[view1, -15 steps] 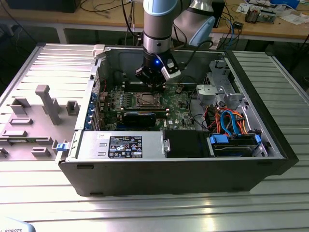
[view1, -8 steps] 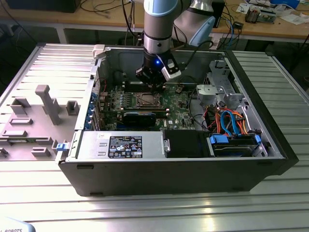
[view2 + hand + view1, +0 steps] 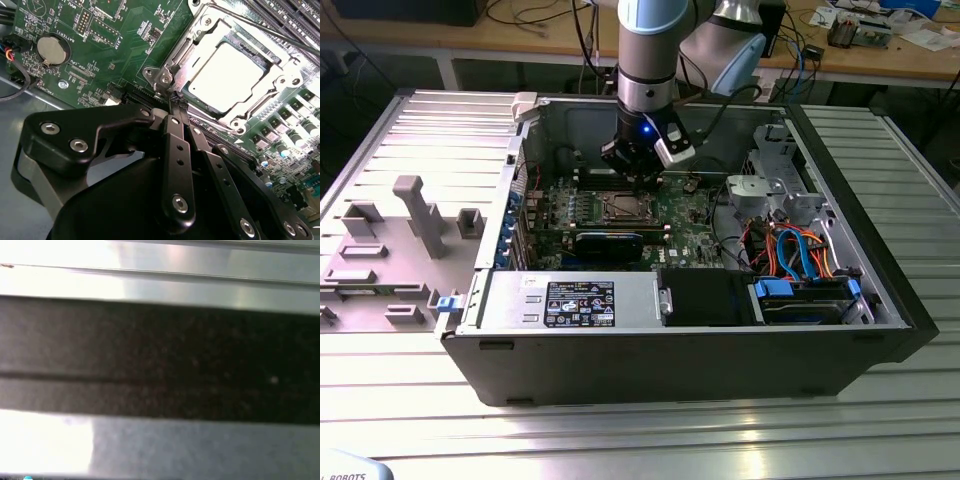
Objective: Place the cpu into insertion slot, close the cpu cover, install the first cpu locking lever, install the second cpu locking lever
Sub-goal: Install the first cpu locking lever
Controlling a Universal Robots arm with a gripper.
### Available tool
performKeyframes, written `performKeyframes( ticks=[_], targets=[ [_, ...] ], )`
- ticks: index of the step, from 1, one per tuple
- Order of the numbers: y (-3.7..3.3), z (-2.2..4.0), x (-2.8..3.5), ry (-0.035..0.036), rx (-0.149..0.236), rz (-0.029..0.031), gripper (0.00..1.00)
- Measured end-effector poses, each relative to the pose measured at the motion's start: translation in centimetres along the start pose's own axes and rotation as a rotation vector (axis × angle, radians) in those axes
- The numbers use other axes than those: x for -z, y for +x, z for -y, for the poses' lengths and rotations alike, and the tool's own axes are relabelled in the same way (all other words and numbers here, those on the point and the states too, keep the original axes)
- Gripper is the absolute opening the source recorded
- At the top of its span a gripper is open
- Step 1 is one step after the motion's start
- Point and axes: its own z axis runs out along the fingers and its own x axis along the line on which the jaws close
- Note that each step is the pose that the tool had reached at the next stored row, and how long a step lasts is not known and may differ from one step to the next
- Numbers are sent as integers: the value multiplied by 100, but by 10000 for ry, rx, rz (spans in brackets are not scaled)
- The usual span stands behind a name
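Working step: gripper [image 3: 175, 102] is pressing at the cpu cover [image 3: 200, 37] corner, cpu [image 3: 225, 72] seated beneath.
Fingers: closing together, empty.
Next need: likely lever latching.

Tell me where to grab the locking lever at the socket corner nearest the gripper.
Probably at the hooked free end of the locking lever, which juts past the corner of the cpu cover. Come from the open board side, where the gripper is; the rest of the wire lies tight along the cover's edge.
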Motion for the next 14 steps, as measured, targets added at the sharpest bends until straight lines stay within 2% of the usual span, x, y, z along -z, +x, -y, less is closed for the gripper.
performKeyframes(
  ticks=[4,8,11,12,14],
  targets=[
    [-1,-1,0,6,0,2,11],
    [-1,-3,33,6,0,3,11],
    [-1,-3,35,9,1,3,11],
    [-1,-3,36,35,1,0,11],
    [-4,-3,32,133,3,-6,11]
  ],
)
